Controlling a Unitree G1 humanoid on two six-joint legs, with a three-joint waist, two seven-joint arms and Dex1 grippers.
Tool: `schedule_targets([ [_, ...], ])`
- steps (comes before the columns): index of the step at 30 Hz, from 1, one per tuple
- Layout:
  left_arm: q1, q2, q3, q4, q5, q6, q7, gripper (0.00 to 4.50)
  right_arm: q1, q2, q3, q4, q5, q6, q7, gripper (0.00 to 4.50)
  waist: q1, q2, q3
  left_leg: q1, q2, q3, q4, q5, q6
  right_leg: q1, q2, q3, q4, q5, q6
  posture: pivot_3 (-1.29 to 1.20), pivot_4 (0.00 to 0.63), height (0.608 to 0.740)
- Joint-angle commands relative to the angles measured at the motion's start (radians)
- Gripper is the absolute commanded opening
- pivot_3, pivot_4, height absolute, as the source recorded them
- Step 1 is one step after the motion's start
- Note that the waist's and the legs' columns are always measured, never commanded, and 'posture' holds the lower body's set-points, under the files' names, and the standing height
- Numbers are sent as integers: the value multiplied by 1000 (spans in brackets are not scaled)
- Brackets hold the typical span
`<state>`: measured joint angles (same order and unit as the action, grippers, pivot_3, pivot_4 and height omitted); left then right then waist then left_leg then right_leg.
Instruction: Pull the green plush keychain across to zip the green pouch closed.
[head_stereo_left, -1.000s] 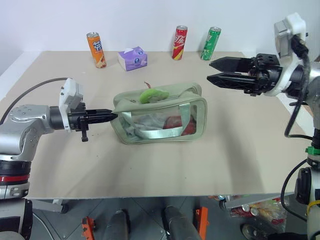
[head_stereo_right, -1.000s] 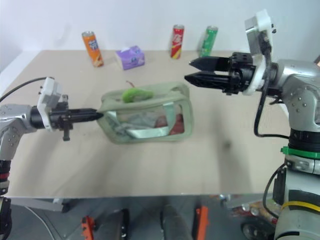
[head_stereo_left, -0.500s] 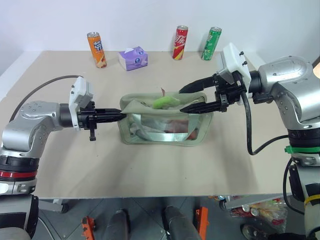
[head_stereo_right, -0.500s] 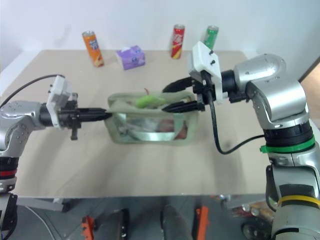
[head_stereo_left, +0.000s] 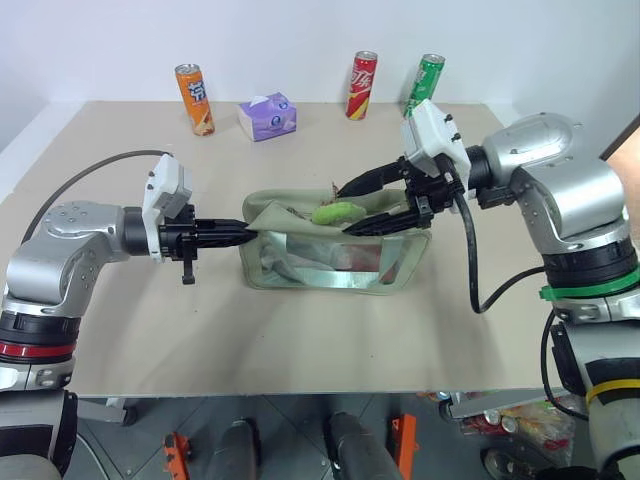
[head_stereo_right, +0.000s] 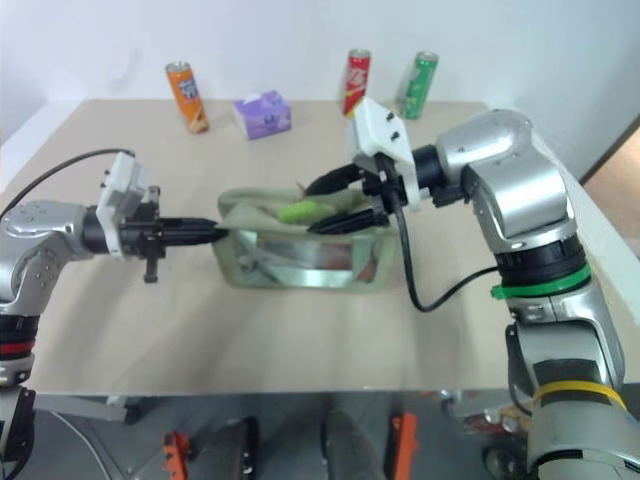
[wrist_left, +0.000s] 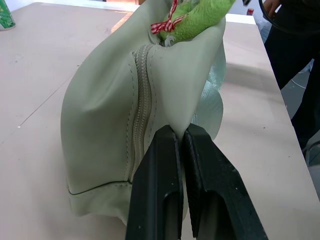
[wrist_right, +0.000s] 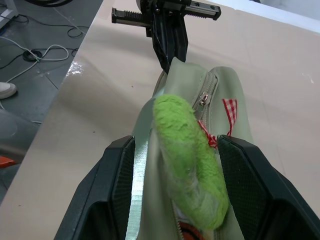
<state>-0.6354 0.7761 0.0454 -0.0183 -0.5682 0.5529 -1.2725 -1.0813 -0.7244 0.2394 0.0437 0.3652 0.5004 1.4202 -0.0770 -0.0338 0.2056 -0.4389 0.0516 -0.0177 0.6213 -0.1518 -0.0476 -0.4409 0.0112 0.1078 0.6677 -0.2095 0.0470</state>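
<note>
The green pouch (head_stereo_left: 330, 262) lies mid-table with its top zipper (wrist_left: 141, 100) partly open. My left gripper (head_stereo_left: 250, 232) is shut on the fabric at the pouch's left end (wrist_left: 181, 132). The green plush keychain (head_stereo_left: 335, 212), a fuzzy lime ring with a red-checked bow, rests on top of the pouch near the zipper pull (wrist_right: 187, 155). My right gripper (head_stereo_left: 345, 209) reaches in from the right and stands open. Its two fingers lie on either side of the keychain (wrist_right: 176, 142) without closing on it.
Along the table's far edge stand an orange can (head_stereo_left: 193, 98), a purple tissue box (head_stereo_left: 266, 116), a red can (head_stereo_left: 361, 84) and a green can (head_stereo_left: 423, 86). A person in dark clothing (wrist_left: 295, 45) stands past the table's near edge.
My right gripper has swung left and down from above the pouch's right end to straddle the keychain. The left gripper, still holding the pouch's end, shifted slightly right and the pouch moved with it.
</note>
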Motion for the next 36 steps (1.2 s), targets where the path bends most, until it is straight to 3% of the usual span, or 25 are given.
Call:
schedule_targets([
  [1,-14,6,3,-25,-6,5,1,0,-36,13,6,5,-22,-23,13,2666,0,0,0,0,0,0,0,0,0,0,0,0,0,0,0,0,150,740],
  [3,-13,5,6,-29,-9,7,4,0,-45,36,19,45,-57,-41,-10,2666,0,0,0,0,0,0,0,0,0,0,0,0,0,0,0,0,150,740],
  [11,-3,7,10,-39,-14,13,13,0,-64,55,3,107,-76,-56,8,148,0,0,0,0,0,0,0,0,0,0,0,0,0,0,0,0,150,740],
  [12,-3,6,10,-39,-14,14,14,0,-65,51,-2,107,-72,-55,14,51,0,0,0,0,0,0,0,0,0,0,0,0,0,0,0,0,150,740],
  [28,-25,-17,-12,-6,2,-4,4,0,-68,-85,-145,93,46,93,69,51,3,0,0,0,0,0,0,0,0,0,0,0,0,0,0,0,150,740],
  [36,-15,-13,-9,-16,0,-2,-1,0,46,-290,-120,96,-110,-73,53,51,4,0,0,0,-1,0,0,0,0,0,-1,0,0,-1,0,0,150,740],
])
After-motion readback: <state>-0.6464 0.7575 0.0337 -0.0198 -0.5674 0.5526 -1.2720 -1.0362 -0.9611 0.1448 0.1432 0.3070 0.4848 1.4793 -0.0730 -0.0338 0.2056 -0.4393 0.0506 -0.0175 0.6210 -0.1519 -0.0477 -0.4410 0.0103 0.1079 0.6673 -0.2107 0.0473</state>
